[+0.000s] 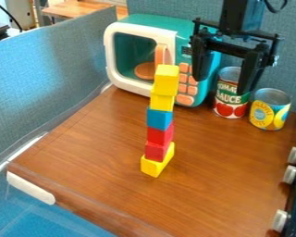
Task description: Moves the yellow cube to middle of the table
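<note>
Yellow cube (pixel 166 79) tops 6-block tower (pixel 159 119); open fingers (pixel 201 62) apparently beside.

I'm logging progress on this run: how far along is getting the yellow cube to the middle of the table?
No step looks clearly done: the top yellow cube sits on a tower of blocks near the middle of the table. Nothing is held; the hand is open and empty. If that cube is meant, gripping it and setting it down probably remain.
</note>
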Motion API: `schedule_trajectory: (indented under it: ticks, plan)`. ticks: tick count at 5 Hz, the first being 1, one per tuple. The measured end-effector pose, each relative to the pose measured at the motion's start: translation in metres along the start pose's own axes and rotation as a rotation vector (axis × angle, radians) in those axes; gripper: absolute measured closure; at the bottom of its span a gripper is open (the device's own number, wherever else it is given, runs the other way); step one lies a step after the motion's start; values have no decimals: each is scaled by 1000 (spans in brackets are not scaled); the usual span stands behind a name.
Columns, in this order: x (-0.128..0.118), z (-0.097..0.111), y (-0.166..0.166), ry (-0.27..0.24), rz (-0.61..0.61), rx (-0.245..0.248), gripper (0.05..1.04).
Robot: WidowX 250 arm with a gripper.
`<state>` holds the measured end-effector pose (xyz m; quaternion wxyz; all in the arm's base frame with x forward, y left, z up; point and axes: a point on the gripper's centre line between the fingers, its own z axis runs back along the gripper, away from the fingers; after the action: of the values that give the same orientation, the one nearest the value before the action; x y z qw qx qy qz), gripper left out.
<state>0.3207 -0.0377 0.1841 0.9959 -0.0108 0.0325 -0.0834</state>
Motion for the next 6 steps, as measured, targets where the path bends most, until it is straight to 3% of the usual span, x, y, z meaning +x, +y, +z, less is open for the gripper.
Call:
schedule_trajectory:
  ticks: [1, 2, 5, 6]
  plan:
    - [2, -8, 1, 26, 5, 0, 83]
    - [2, -9, 6, 33, 7, 32, 83]
    - [5, -2, 7, 5, 2, 70, 83]
    - [9, 13, 11, -42, 19, 82, 83]
